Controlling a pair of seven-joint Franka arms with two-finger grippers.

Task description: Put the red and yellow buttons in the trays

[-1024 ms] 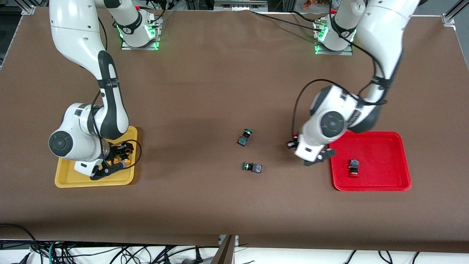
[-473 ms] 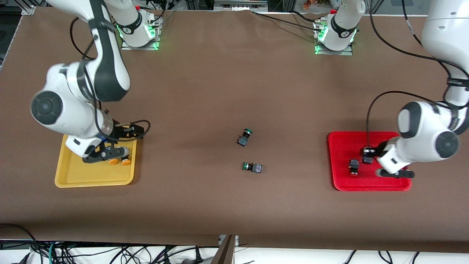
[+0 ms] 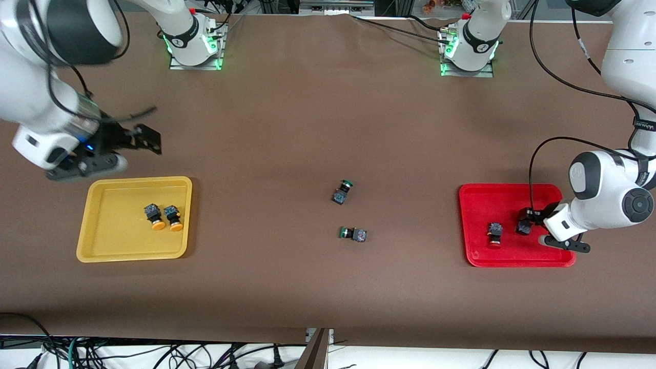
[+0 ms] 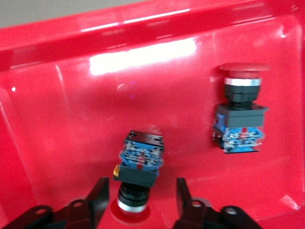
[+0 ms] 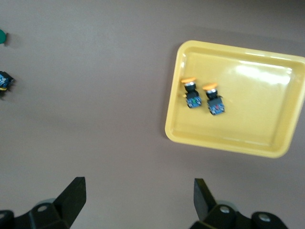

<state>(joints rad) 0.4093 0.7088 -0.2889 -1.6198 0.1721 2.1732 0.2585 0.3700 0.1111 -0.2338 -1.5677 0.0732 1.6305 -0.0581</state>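
The red tray (image 3: 512,200) sits at the left arm's end of the table. One red button (image 3: 494,234) lies in it, also in the left wrist view (image 4: 240,114). A second red button (image 3: 524,227) lies on its side beside it (image 4: 138,167). My left gripper (image 3: 535,228) is low over the red tray (image 4: 57,105), open (image 4: 140,200), its fingers on either side of this button with gaps. The yellow tray (image 3: 102,225) holds two yellow buttons (image 3: 154,216) (image 3: 174,218). My right gripper (image 3: 125,148) is open and empty, high over the table beside the yellow tray (image 5: 267,109).
Two green-capped switches lie mid-table: one (image 3: 342,191) farther from the front camera, one (image 3: 353,234) nearer. The right wrist view shows both yellow buttons (image 5: 191,93) (image 5: 214,101) in their tray and the right gripper (image 5: 138,195) over bare brown table.
My left gripper carried a red button from the table into the red tray, lowered and let it go. My right gripper rose away from the yellow tray, leaving two yellow buttons there.
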